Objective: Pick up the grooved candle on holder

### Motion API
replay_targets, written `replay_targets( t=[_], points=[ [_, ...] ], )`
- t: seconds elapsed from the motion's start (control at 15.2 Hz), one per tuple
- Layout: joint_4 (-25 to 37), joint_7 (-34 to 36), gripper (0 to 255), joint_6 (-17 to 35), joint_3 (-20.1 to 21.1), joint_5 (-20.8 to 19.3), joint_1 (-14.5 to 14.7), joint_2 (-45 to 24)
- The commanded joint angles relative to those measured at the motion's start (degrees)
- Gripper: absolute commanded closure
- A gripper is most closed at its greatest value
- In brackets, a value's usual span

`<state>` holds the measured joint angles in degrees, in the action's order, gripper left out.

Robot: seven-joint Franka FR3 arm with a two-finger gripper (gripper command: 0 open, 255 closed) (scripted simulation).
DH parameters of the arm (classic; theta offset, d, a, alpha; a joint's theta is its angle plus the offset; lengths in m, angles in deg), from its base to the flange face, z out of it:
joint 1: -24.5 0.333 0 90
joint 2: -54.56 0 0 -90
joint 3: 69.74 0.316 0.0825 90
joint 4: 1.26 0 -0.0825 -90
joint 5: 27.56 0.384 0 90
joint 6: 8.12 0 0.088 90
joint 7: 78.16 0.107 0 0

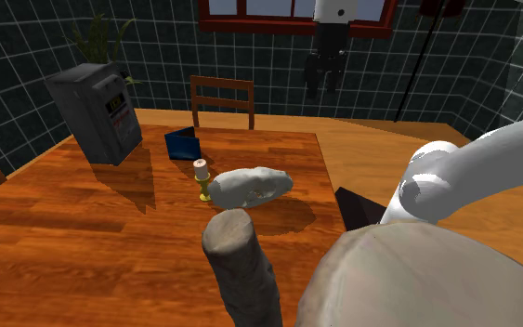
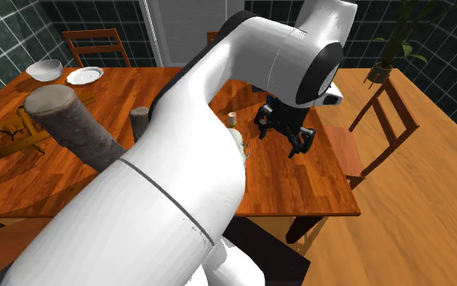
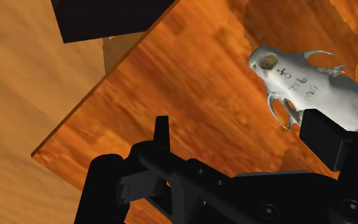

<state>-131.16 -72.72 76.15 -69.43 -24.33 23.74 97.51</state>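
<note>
Shoulder view: small cream candle (image 1: 199, 169) on a yellowish holder (image 1: 204, 195) stands upright mid-table (image 1: 64, 232), just beside a white skull (image 1: 254, 186), on that view's left of it. Gripper (image 1: 326, 82) hangs high over the far edge, well apart from the candle. Wrist view: fingers (image 3: 161, 137) spread, nothing between them. Grooves too small to see. Likely light, stiff, narrow, tips easily; wax may slip or mark. Best pinch low on the candle body just above the holder, gently. Skull crowds one side, so keep the fingers off it.
</note>
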Motion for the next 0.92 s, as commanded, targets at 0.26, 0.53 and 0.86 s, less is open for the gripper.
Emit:
replay_targets(
  t=[0.26, 0.53, 0.86],
  points=[
    [0.3, 4.1, 0, 4.2, 3.7, 2.5, 1.1, -5.3],
    [1.8, 8.1, 0, 8.3, 7.3, 4.5, 2.1, -11.5],
    [5.1, 13.1, 0, 13.0, 11.5, 5.8, 3.1, -20.3]
  ],
)
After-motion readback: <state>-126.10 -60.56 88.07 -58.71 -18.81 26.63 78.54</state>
